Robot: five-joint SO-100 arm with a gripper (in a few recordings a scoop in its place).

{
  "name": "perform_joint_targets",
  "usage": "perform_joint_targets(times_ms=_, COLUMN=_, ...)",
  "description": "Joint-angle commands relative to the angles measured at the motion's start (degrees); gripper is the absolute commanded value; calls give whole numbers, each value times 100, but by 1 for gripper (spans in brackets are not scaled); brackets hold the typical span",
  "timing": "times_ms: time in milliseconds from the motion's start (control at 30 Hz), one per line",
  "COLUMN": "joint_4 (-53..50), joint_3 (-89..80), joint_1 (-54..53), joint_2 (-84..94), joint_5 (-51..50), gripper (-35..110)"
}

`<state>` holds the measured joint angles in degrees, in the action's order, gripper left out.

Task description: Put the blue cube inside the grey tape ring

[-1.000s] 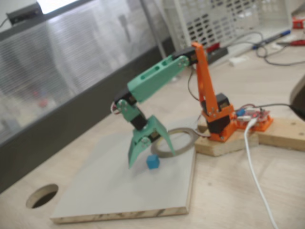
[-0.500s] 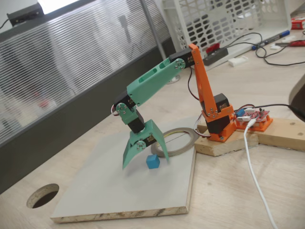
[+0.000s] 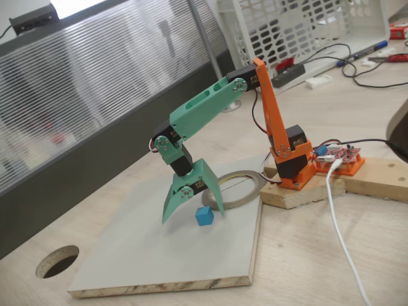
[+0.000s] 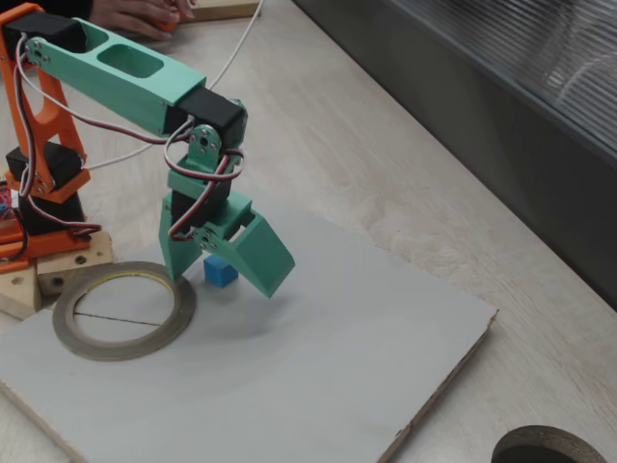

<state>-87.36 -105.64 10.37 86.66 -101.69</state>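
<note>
The small blue cube (image 3: 204, 216) (image 4: 220, 271) rests on the pale grey board (image 3: 140, 255) (image 4: 318, 386). My green gripper (image 3: 193, 215) (image 4: 224, 283) points down over it, open, with one finger on each side of the cube and the tips close to the board. Neither finger touches the cube as far as I can see. The grey tape ring (image 3: 252, 190) (image 4: 120, 350) lies flat on the same board, just beyond the cube towards the orange arm base (image 3: 293, 162) (image 4: 39, 193). Its centre is hollow.
A round hole (image 3: 56, 261) (image 4: 549, 449) is cut in the tabletop just off one edge of the board. The arm base is on a wooden block (image 3: 306, 191) with a white cable (image 3: 341, 236) trailing off. A white basket (image 3: 299, 25) stands at the back. A person's hand (image 4: 135, 14) rests at one picture's top edge.
The gripper has come down a little and shifted slightly left in the fixed view, its fingers now straddling the cube. The cube and ring have not moved.
</note>
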Motion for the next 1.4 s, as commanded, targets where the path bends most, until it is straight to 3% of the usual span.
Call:
perform_joint_targets(times_ms=0, joint_4=-44, joint_3=18, joint_1=62, joint_2=35, joint_5=-44, gripper=98)
perform_joint_targets(times_ms=333, joint_4=396, joint_3=44, joint_1=62, joint_2=114, joint_5=-88, gripper=61)
perform_joint_targets(times_ms=767, joint_4=791, joint_3=62, joint_1=70, joint_2=132, joint_5=-88, gripper=42)
perform_joint_targets(times_ms=1200, joint_4=791, joint_3=79, joint_1=70, joint_2=149, joint_5=-88, gripper=11)
perform_joint_targets(times_ms=1367, joint_4=756, joint_3=79, joint_1=44, joint_2=158, joint_5=-88, gripper=7)
